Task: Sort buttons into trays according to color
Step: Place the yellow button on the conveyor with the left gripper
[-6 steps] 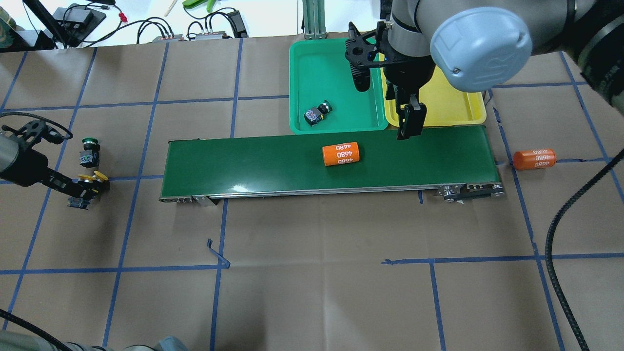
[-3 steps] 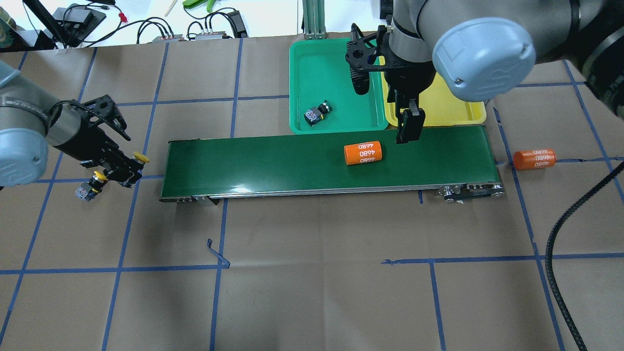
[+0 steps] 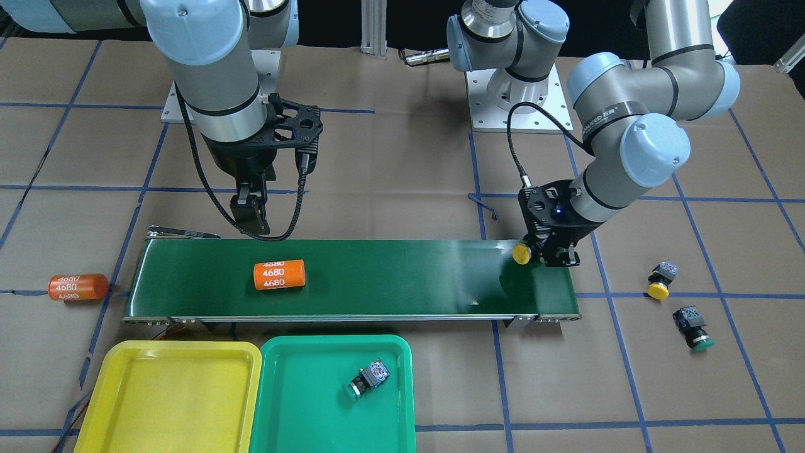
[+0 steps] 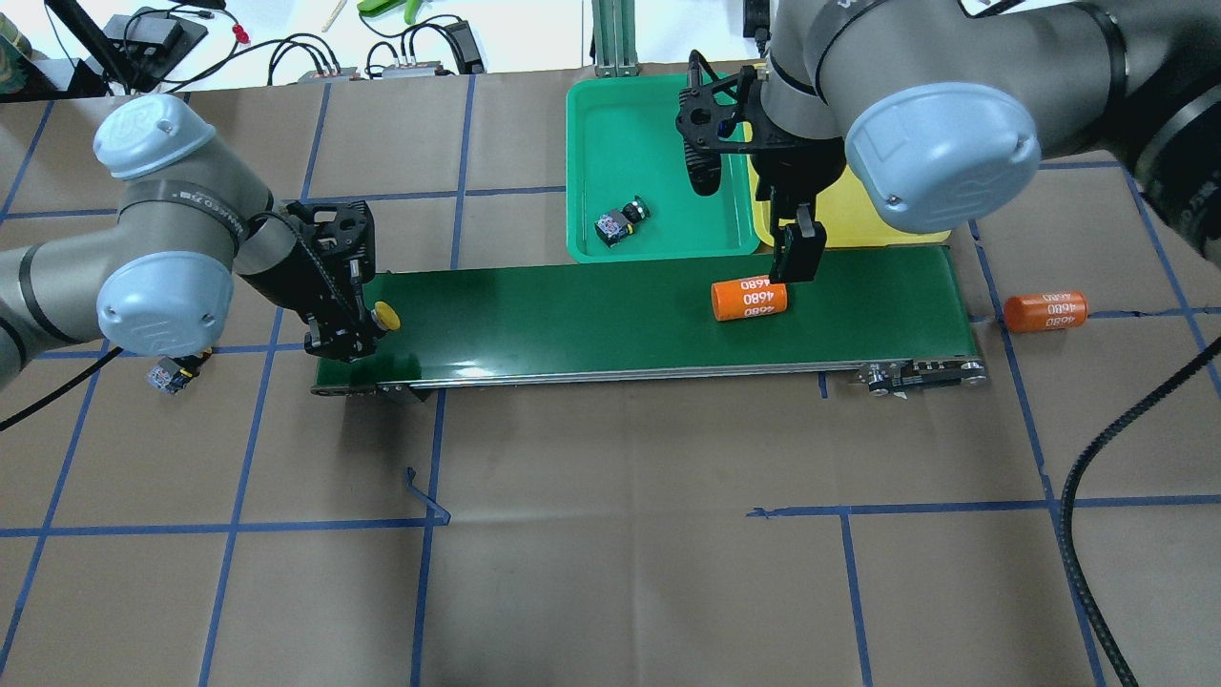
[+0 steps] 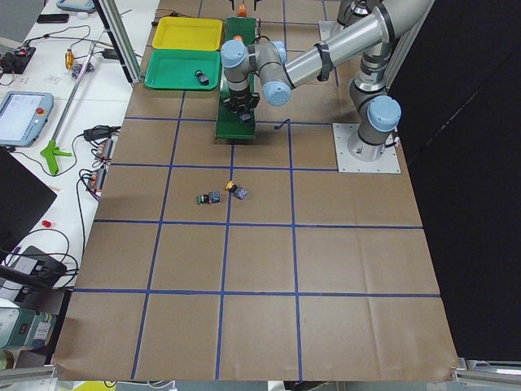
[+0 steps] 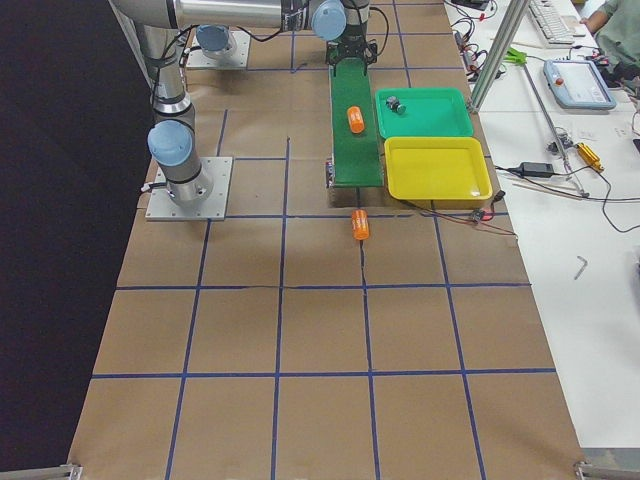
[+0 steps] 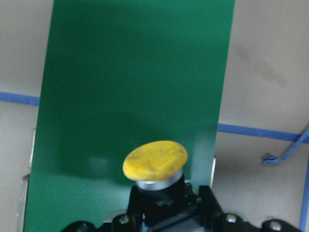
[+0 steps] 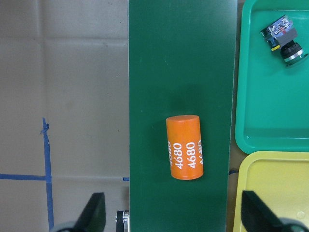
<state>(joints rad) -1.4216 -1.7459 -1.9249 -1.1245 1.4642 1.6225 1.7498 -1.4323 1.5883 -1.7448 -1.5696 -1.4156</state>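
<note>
One yellow-capped button [image 7: 154, 160] — domed, mottled — in left claw [image 4: 362, 325].

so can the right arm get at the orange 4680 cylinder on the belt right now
Probably yes: the right gripper hangs open above the conveyor belt, and the orange 4680 cylinder lies bare almost under it, nothing covering or crowding it.

Open belt [image 4: 572, 315] stretches from the yellow button [image 4: 385, 314] to an orange cylinder [image 4: 749, 299] near the right fingers [image 4: 799, 256].
</note>
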